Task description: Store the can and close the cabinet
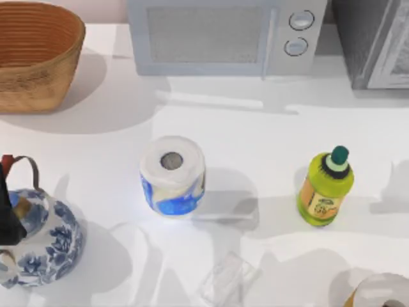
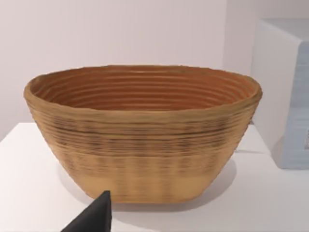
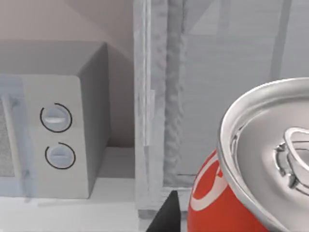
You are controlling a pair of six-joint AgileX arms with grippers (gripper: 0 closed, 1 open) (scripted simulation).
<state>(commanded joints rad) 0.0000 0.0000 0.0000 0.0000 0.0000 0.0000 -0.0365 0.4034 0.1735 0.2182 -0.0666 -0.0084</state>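
Soda can (image 3: 251, 174), red with a silver pull-tab top, sits right beside the right arm's fingers (image 3: 166, 215), of which one dark tip shows at its flank; whether they are clamped on the can or merely alongside it I cannot tell. In the top view another, white-topped thing (image 1: 383, 291) peeks in at the counter's (image 1: 268, 128) near right corner. Beyond the fingers stands the grey cabinet (image 3: 212, 96), next to the microwave (image 3: 53, 135) with its two dials, so the can seems to be faced toward the cabinet for stowing, which is not yet done.

Left fingers (image 2: 94, 217) show only a dark tip, state unclear, pointed at the woven basket (image 2: 145, 140); that arm looks idle near the blue-and-white teapot (image 1: 38, 233). Farther out from both, a toilet-paper roll (image 1: 172, 174) and a green bottle (image 1: 324, 188) stand mid-counter, apart from the can's likely path.
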